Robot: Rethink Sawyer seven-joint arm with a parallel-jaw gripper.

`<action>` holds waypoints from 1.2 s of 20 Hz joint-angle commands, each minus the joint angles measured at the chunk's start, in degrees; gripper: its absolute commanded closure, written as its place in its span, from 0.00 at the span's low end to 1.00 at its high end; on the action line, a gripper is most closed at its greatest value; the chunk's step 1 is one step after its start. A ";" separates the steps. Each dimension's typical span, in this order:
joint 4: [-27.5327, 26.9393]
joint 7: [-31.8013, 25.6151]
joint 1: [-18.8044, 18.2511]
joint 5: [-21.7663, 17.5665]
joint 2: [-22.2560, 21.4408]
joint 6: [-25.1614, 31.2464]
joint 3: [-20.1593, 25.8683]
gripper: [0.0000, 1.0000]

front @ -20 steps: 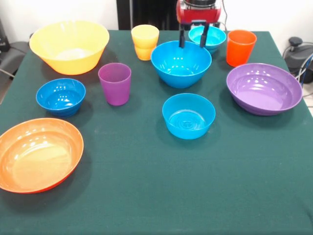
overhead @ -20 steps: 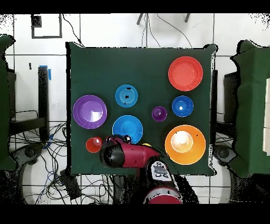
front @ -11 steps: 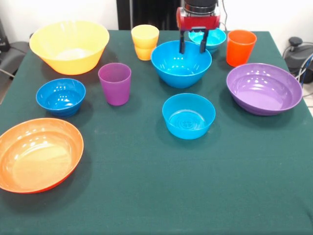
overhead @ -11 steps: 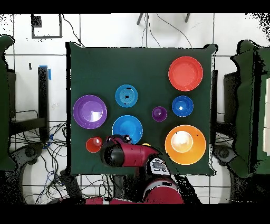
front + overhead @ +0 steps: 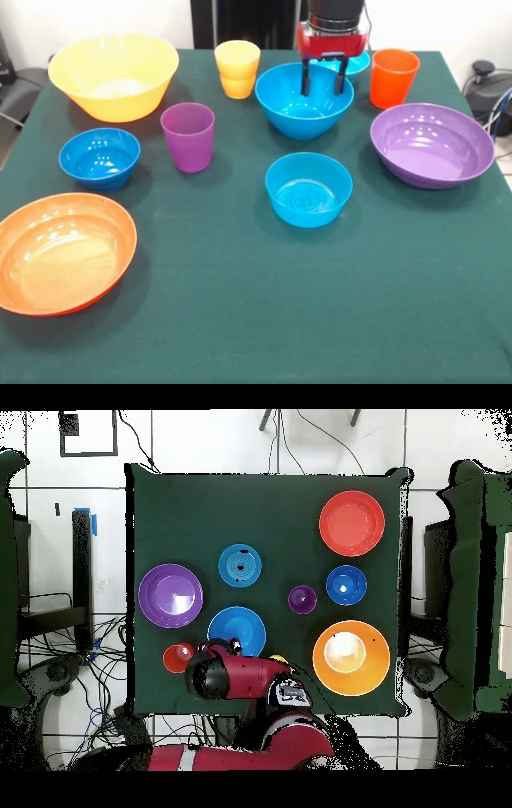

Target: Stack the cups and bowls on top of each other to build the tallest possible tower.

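My gripper (image 5: 322,82) is open, and both fingertips dip inside the far side of a mid-blue bowl (image 5: 306,106). Behind it, mostly hidden, is the small cyan bowl (image 5: 358,62). A second mid-blue bowl (image 5: 309,190) sits in the middle. The purple bowl (image 5: 432,146) and orange cup (image 5: 394,78) are on the right. The yellow cup (image 5: 237,69) and purple cup (image 5: 188,137) stand left of the gripper. The yellow bowl (image 5: 114,76), dark blue bowl (image 5: 99,158) and orange bowl (image 5: 62,252) line the left side. No tower is in view; each piece stands alone.
A dark green cloth (image 5: 240,304) covers the table. In the overhead view the red arm (image 5: 245,676) reaches over the table edge beside the mid-blue bowl (image 5: 237,631). Cables and chairs surround the table.
The gripper has come down and to the right in the mid-blue bowl, and that bowl has shifted a little to the right in the front view. Nothing else has moved.
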 commanded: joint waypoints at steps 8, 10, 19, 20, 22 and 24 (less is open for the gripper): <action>-1.35 8.17 0.51 -0.10 -4.75 4.02 4.24 0.00; -0.99 6.81 -0.76 -0.43 -7.31 7.09 4.52 0.00; 0.84 3.55 -4.76 -1.16 -15.50 16.03 6.21 0.00; 0.87 3.63 -4.82 -1.21 -15.70 16.30 6.30 0.00; 0.76 4.08 -4.63 -1.41 -15.61 15.97 6.36 0.00; 0.56 5.12 -3.87 -1.61 -14.44 14.36 6.13 0.00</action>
